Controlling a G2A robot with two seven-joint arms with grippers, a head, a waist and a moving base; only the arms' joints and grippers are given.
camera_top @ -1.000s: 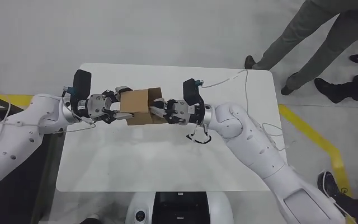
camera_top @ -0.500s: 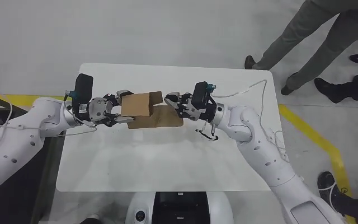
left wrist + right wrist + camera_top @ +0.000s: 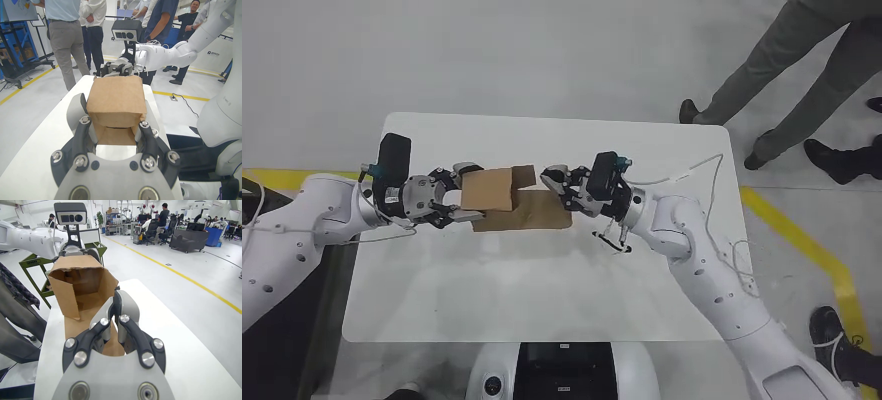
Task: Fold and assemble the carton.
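Toward the far edge of the white surface [image 3: 542, 290], a little left of its middle, the carton [image 3: 492, 188] is held in the air on its side. Its long axis runs from the left edge toward the right edge, between the two arms. At its left end the left gripper [image 3: 456, 192] has its fingers [image 3: 74, 109] spread wide around the carton, gripping the two side walls. The open mouth faces the right gripper [image 3: 115, 296]. Its fingers are pressed nearly together with nothing seen between them, just short of the mouth's side wall and above the bottom flap [image 3: 537, 213], which sticks out in the air. The right arm therefore looks the better placed to fold that flap. The right wrist view shows the hollow inside. The left wrist view shows an end flap [image 3: 115, 119] folded partway down, with a gap beneath.
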